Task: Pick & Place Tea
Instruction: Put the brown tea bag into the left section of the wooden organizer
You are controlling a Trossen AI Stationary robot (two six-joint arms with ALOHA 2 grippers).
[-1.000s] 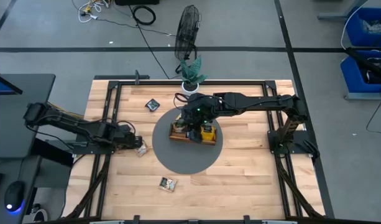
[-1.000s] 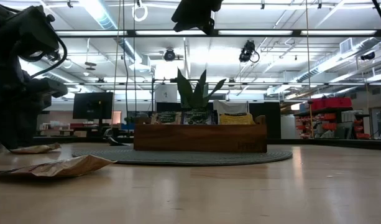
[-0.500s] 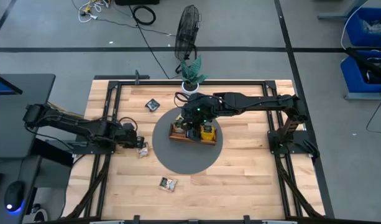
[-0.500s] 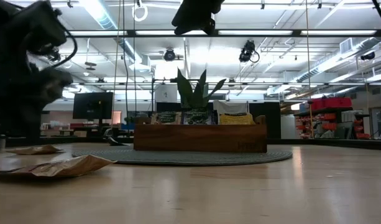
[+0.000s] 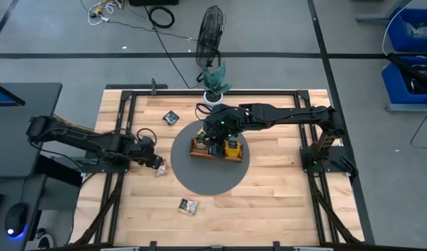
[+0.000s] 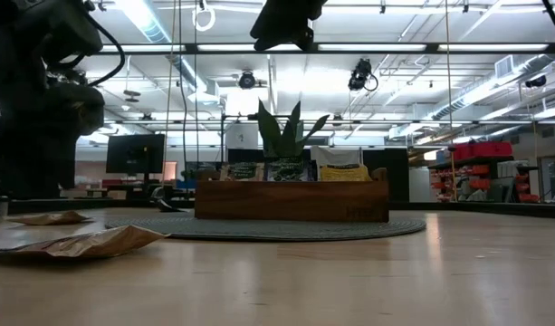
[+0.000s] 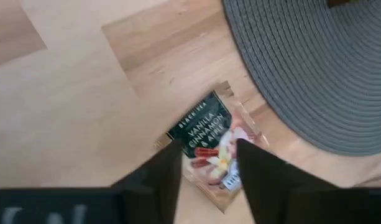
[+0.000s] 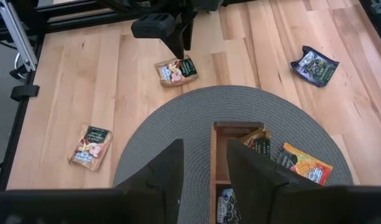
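Currently left gripper (image 7: 207, 163) hangs over the vanilla cinnamon tea sachet (image 7: 209, 144), fingers spread and straddling it, nothing pinched yet. Sachet lies flat on the wood table (image 7: 66, 112), just off the edge of the grey round mat (image 7: 314, 68), so my read is the fingers are lined up for a straight drop and pinch; whether the tips touch the wood, can't tell. Flat foil packet on bare wood will be fiddly, could slide out when the fingers close. Right gripper (image 8: 202, 163) hovers above the wooden tray (image 8: 214, 155) in the middle of the mat, fingers apart and empty, looks parked there clear of the left arm's path. Tray already holds several sachets, with an orange one (image 8: 304, 162) outside it on the mat. Loose ones left on the table: a second vanilla-type sachet (image 8: 91, 147) on the near side, close to the mat, and a dark sachet (image 8: 314, 64) on the far side by the potted plant (image 5: 214, 80). So partway done, I'd say four to go.
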